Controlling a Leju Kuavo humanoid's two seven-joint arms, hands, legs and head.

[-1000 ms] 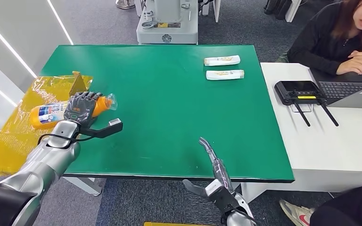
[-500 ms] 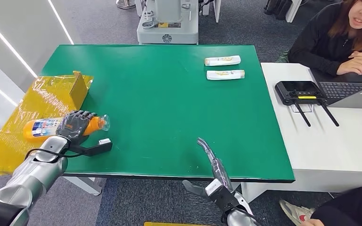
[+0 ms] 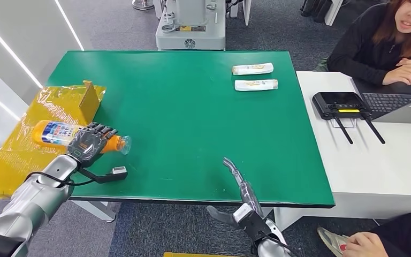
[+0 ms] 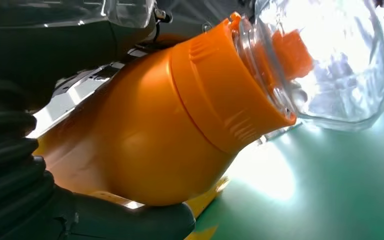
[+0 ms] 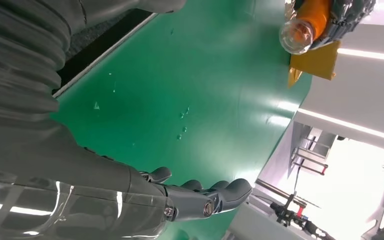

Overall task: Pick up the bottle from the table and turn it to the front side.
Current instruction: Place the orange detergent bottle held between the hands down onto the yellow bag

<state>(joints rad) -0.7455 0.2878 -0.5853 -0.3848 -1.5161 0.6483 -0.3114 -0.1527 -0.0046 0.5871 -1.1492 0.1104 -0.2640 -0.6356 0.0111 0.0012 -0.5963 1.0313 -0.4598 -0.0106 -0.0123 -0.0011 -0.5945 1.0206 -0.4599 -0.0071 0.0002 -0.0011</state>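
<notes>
Item 1, far left: a yellow box (image 3: 43, 123) wrapped in shiny film is lying at the left edge of the green worktop (image 3: 192, 118), overhanging it.

Item 2, left: the bottle (image 3: 64, 134), orange with a blue and white label and a clear cap, is lying on its side in the air above the yellow box and the worktop's left edge, its cap pointing right. In the left wrist view the orange shoulder and the clear cap (image 4: 325, 60) are showing close up over the green surface.

Item 3, left: the left hand (image 3: 88, 143) is gripping the bottle around its neck end, dark fingers wrapping over the top and the thumb sitting underneath.

Item 4, centre near: the right hand (image 3: 241, 182) is hovering over the near edge of the worktop, holding nothing, its fingers stretched out straight and together, pointing away toward the far side, the thumb set out to the side.

Item 5, centre right, far: two white tubes (image 3: 254, 76) are lying side by side, just apart, on the worktop.

Item 6, right: a white desk (image 3: 353, 160) is standing against the worktop, carrying a black device (image 3: 338, 104) with two antennas and a laptop (image 3: 393, 104).

Item 7, far right: a person (image 3: 380, 43) in a dark top is sitting at the desk.
</notes>
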